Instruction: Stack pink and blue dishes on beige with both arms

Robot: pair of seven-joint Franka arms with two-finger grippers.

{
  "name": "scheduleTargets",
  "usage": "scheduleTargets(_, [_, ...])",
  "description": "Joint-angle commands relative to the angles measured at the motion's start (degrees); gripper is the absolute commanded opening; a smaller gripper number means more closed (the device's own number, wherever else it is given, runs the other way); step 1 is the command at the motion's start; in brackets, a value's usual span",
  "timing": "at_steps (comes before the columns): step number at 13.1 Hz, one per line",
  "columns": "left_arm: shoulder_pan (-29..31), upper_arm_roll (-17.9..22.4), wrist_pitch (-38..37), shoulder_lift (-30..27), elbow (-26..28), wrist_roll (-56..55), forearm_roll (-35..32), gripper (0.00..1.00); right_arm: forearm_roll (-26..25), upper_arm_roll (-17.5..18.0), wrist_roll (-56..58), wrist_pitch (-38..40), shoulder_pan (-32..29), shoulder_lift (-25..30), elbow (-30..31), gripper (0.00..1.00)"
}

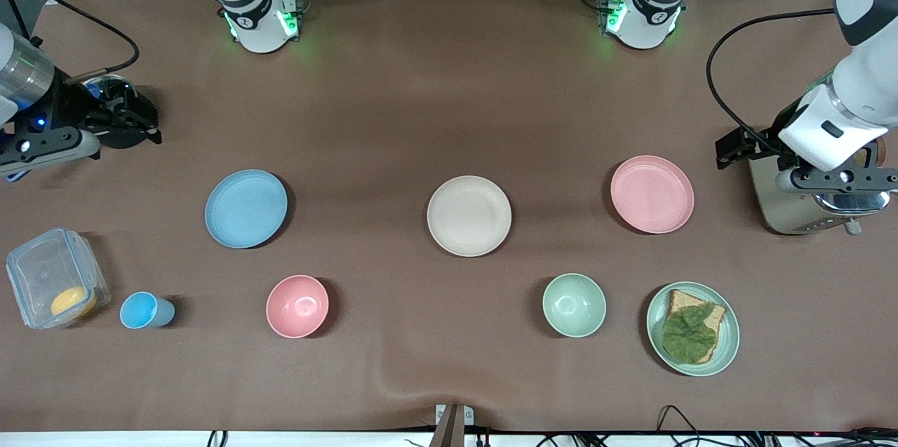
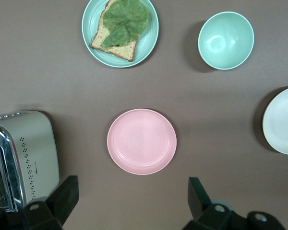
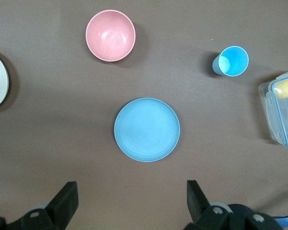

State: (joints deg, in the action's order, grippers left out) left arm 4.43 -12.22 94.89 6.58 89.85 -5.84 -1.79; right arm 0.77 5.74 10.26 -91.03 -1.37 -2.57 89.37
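Nearest the front camera sits the green plate [image 1: 729, 345] with bread [image 1: 694, 321] and a leaf [image 1: 689, 333] on it, toward the left arm's end of the table. Farther from the camera, the toaster [image 1: 793, 212] stands at that same end, with the left gripper [image 2: 129, 203] up in the air beside it; its 2 fingers [image 2: 65, 196] are spread wide with nothing between them. At the right arm's end, the right gripper [image 3: 129, 203] hangs over bare table, its fingers [image 3: 67, 199] likewise wide apart and empty.

3 equal plates lie in a row across the middle of the table, well apart from one another: the blue plate [image 1: 246, 208] toward the right arm's end, the beige plate [image 1: 469, 215] in the centre, and the pink plate [image 1: 652, 194] toward the left arm's end, near the toaster. Each lies flat and bare; nothing is stacked on the beige plate.

Nearer the camera than this row are a clear box [image 1: 49, 278] holding something yellow, at the right arm's end, then a pink bowl [image 1: 297, 306] and a green bowl [image 1: 574, 304], the latter beside the green plate. Smallest is the blue cup [image 1: 144, 310], just beside the clear box.
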Motion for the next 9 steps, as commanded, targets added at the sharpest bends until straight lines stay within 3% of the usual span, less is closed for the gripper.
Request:
scheduleTargets(1, [0.93,-0.17,-0.50,-0.86,0.41,-0.84,-0.15,1.00,-0.77,-0.12,-0.85,0.32,0.40,0.20,-0.34,1.00])
scheduleTargets(9, [0.93,-0.26,-0.59,-0.78,0.24,-0.75,-0.24,1.00,-0.77,-0.12,-0.85,0.32,0.22,0.11,-0.34,1.00])
